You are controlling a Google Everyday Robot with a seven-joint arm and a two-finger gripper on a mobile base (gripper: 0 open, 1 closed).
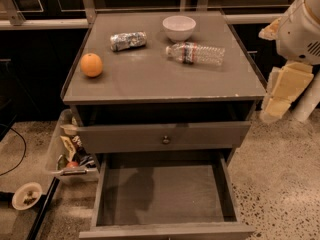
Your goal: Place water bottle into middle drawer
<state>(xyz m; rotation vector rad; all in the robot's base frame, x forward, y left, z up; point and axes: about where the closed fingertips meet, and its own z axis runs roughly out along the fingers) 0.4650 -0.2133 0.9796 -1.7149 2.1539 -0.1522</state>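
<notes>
Right of the silver drink can (128, 40), the small clear ribbed plastic water bottle (196, 53) lies on its side on the grey tabletop (150, 81) near the white bowl (179, 27). Below, the wide shallow grey middle drawer (160, 196) stands pulled out, its floor bare. The cream-coloured tool (281, 95) hangs off the tabletop's right edge, well apart, released or clenched I cannot tell; the reach looks not yet begun, so next it must come over the water bottle and grip across its body.

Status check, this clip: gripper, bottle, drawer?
Gripper right of cabinet, above tabletop height. Water bottle lying on top, untouched. Middle drawer open. White bowl close behind bottle.
</notes>
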